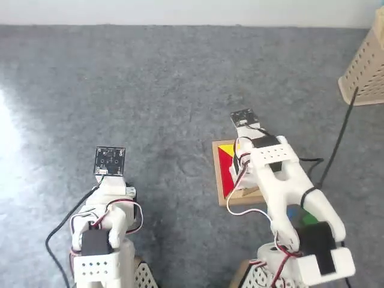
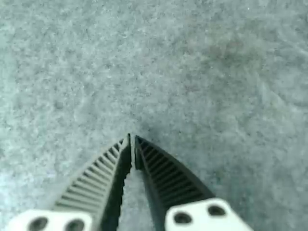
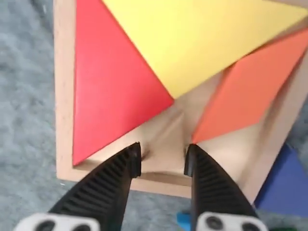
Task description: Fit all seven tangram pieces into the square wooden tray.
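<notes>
The square wooden tray (image 1: 216, 174) lies on the grey counter (image 1: 150, 90), right of the middle and toward the edge where the two arm bases stand. The right arm (image 1: 288, 186) stretches over it and covers most of it from above.

Inside the tray, a red triangle (image 3: 110, 86) lies along one rim. A large yellow triangle (image 3: 192, 38) lies edge to edge with it, and the two meet at a point near the tray's middle. An orange parallelogram (image 3: 250, 91) rests against the yellow triangle's other edge, next to the opposite rim. Bare wood shows between the red and orange pieces.

The right hand (image 3: 163, 156) is poised over that bare patch, just inside the tray's near rim. Its fingers are partly open with a wood-coloured piece between them; one tip is beside the red triangle's corner and the other beside the orange piece's corner. I cannot tell whether the tips touch the wood.

A blue piece (image 3: 284, 185) lies on the counter just outside the tray, at its corner toward the right arm's base. A green piece (image 1: 309, 217) lies just beside it under the arm.

The left hand (image 2: 132, 140) is over bare counter near the left arm's base, well apart from the tray, its fingers pressed together on nothing.

A perforated beige container (image 1: 366, 66) stands at the counter's far right corner.
</notes>
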Robot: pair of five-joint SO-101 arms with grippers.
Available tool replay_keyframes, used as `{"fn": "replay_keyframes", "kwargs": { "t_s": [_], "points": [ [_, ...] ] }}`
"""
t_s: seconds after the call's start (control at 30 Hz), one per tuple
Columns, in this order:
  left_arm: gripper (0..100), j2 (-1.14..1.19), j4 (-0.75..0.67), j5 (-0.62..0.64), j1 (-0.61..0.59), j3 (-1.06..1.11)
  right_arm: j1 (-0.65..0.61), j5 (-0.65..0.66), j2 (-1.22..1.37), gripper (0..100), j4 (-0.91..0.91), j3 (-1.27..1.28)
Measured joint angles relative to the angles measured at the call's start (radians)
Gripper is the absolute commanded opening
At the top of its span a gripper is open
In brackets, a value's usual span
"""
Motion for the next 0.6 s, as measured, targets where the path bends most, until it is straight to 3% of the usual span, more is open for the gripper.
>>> {"fn": "replay_keyframes", "kwargs": {
  "t_s": [0.23,0.4,0.6],
  "points": [
    [1,0.000,0.000,0.000,0.000,0.000,0.006,0.000,0.028,15.6,0.000,-0.009],
    [1,0.000,0.000,0.000,0.000,0.000,0.028,0.002,0.025,1.1,-0.002,-0.011],
    [1,0.000,0.000,0.000,0.002,0.000,0.064,0.002,-0.021,1.8,-0.005,-0.002]
  ]
}}
